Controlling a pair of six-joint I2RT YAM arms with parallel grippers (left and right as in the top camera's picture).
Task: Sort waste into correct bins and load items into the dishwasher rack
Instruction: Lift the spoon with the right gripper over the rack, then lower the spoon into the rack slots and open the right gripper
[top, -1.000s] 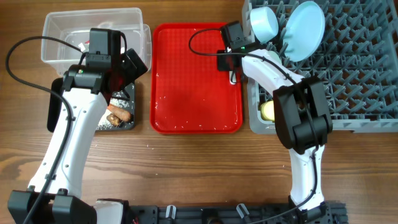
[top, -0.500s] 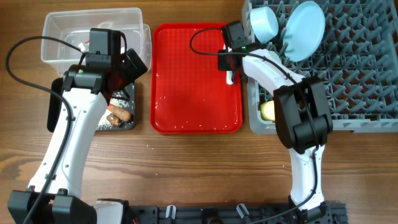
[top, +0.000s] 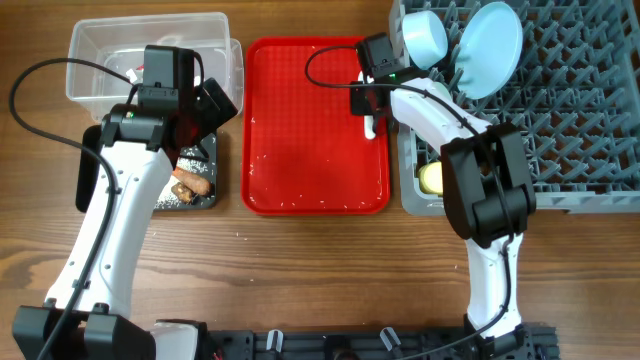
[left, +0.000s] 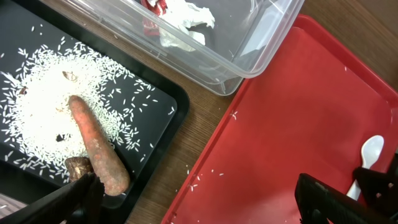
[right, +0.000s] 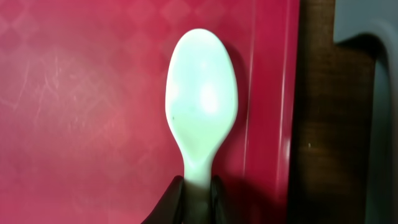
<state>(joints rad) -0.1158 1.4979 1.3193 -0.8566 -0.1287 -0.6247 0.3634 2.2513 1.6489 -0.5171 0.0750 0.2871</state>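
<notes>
Overhead view: the right pincer is pinching the white spoon over the right side of the red tray.

Up close in the right wrist view, the fingers are squeezing the handle tight. The spoon's bowl is pointing away from them, just beside the tray's rim, and I can't tell if it's touching the tray. The left pincer is hanging wide open with nothing in it, around where the black tray and red tray sit side by side. The carrot stick is lying on the rice in the black tray, with a dark lump touching it. The tissue and wrapper are sitting in the clear tub. The plate, bowl and yellow cup are sitting in the grey rack on the desk.
</notes>
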